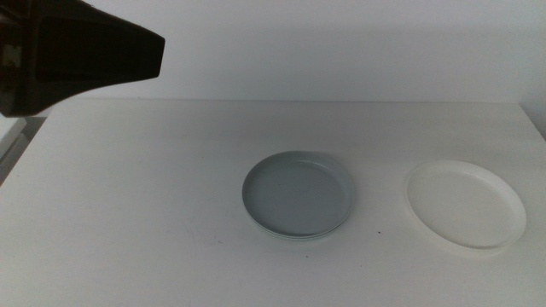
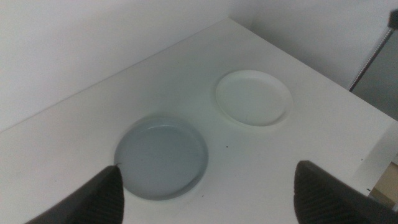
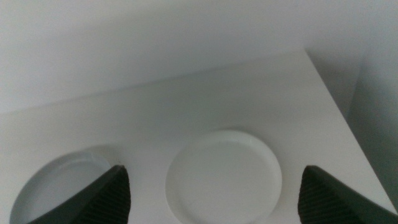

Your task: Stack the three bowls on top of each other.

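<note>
A pale grey-blue bowl [image 1: 299,194] sits at the table's middle, and a thin mint green rim [image 1: 294,236] shows under its near edge, so it seems to rest in the mint green bowl. The white bowl [image 1: 465,203] lies alone to its right. My left gripper [image 2: 214,199] is open and empty, high above the table; the grey-blue bowl [image 2: 161,155] and white bowl [image 2: 254,98] lie below it. Its dark body [image 1: 77,51] fills the middle view's top left. My right gripper [image 3: 217,205] is open and empty above the white bowl [image 3: 224,177]; it is out of the middle view.
The white table [image 1: 153,188] ends at a white wall behind. Its right edge [image 1: 533,128] runs close past the white bowl. A metal rod [image 2: 373,56] stands beyond that table edge in the left wrist view.
</note>
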Available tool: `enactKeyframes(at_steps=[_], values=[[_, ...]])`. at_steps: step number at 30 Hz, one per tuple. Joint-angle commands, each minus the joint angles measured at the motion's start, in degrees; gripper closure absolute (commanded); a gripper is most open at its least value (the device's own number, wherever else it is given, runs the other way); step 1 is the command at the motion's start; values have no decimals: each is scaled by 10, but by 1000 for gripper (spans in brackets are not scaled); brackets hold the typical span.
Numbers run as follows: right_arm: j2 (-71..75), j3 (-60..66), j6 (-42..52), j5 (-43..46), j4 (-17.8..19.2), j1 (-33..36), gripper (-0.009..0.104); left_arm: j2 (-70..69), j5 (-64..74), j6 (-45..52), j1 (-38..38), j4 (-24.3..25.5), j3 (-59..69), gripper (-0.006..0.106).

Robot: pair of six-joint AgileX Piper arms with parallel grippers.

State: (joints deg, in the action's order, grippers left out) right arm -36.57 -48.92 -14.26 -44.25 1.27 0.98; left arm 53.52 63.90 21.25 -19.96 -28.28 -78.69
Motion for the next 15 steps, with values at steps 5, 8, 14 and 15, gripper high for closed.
enactKeyframes(at_steps=[5, 8, 14, 15], values=[[-78, -36, 5, -24, -18, -4, 2, -2, -7, -2, 0, 0, 2, 7], [-99, -36, 6, -24, -38, -4, 2, -2, -7, -2, 0, 0, 2, 7], [-196, -45, -27, -43, 27, -4, 2, -2, -7, -2, 0, 0, 2, 7], [-225, -50, -27, -45, 42, -6, 2, -2, -7, -2, 0, 0, 2, 7]])
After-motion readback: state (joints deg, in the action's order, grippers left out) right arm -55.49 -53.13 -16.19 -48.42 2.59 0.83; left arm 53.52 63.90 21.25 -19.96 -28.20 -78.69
